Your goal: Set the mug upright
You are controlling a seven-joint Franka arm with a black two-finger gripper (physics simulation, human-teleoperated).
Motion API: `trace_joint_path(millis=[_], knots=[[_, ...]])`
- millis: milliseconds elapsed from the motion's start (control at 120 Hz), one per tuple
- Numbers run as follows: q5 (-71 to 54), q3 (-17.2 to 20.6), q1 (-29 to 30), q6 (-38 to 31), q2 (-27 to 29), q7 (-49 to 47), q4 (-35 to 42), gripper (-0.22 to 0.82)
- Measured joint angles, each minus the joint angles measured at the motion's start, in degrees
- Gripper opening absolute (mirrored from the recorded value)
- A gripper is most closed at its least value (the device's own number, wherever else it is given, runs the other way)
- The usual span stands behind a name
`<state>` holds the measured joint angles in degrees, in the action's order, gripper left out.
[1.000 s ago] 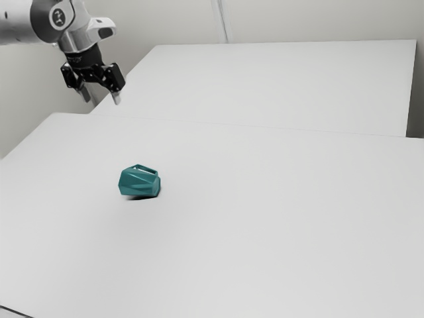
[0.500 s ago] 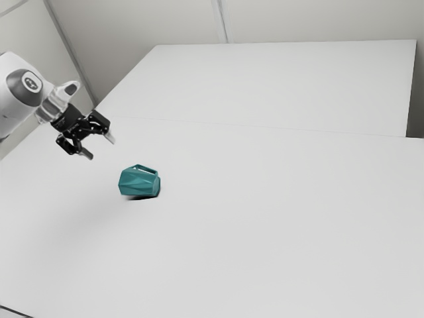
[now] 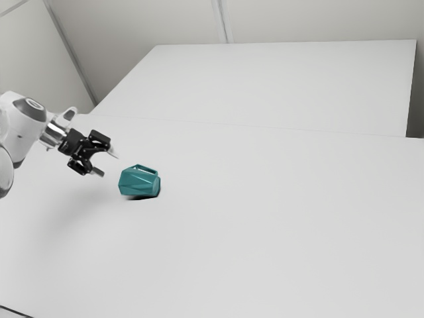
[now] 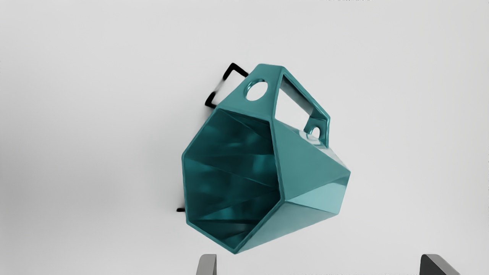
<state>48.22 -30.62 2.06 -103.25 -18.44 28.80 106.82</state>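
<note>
Mug (image 3: 139, 181) lying on its side on the bench (image 3: 265, 218), mouth (image 4: 233, 175) facing the arm; jaws apart, near it and holding nothing. The upright pose is not attained; gripping, turning and standing it on its base presumably remain.

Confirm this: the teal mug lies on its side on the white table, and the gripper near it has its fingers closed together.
Not closed: the wrist view shows the gripper open, its fingers wide apart. The teal mug near it does lie on its side on the white table.
</note>
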Motion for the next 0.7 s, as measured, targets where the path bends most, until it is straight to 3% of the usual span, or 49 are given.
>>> trace_joint_path(millis=[233,700], knots=[[5.44,-0.39,0.5,5.47,-6.67,6.35,-3.31,0.58],[12.45,-0.38,0.38,9.28,-10.47,14.99,-3.7,0.52]])
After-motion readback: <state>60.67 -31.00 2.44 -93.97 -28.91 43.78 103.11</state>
